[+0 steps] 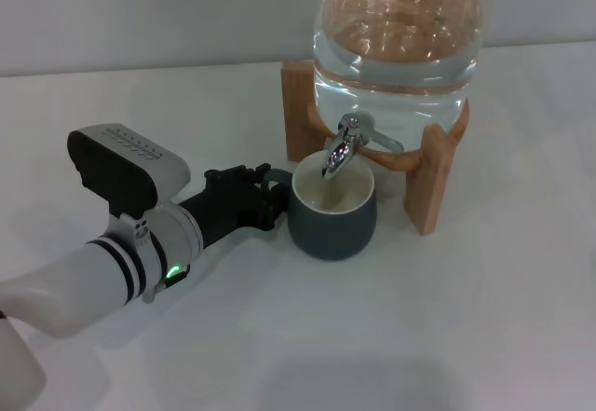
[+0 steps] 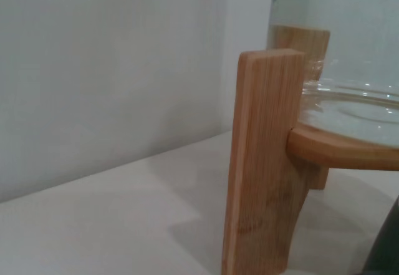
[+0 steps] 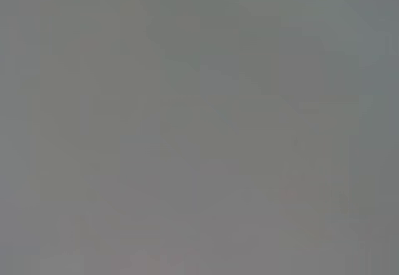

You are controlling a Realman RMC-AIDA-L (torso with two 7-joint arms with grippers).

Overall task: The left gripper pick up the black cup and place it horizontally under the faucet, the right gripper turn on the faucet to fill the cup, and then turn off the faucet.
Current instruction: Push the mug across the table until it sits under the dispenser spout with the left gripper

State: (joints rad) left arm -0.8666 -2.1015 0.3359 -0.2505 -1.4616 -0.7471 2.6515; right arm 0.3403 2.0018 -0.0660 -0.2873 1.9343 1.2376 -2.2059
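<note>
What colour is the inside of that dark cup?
Cream-white inside the black cup, which is charcoal outside; the head view shows it best.

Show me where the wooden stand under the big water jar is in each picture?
Head view: the wooden stand sits upper right, behind the black cup.
Left wrist view: its upright leg fills the middle.
Right wrist view: not in it.
Shared landmark: the glass jar.

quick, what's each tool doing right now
Left tool: closed on the handle of the black cup, which stands under the faucet.
Right tool: not in view.
</note>
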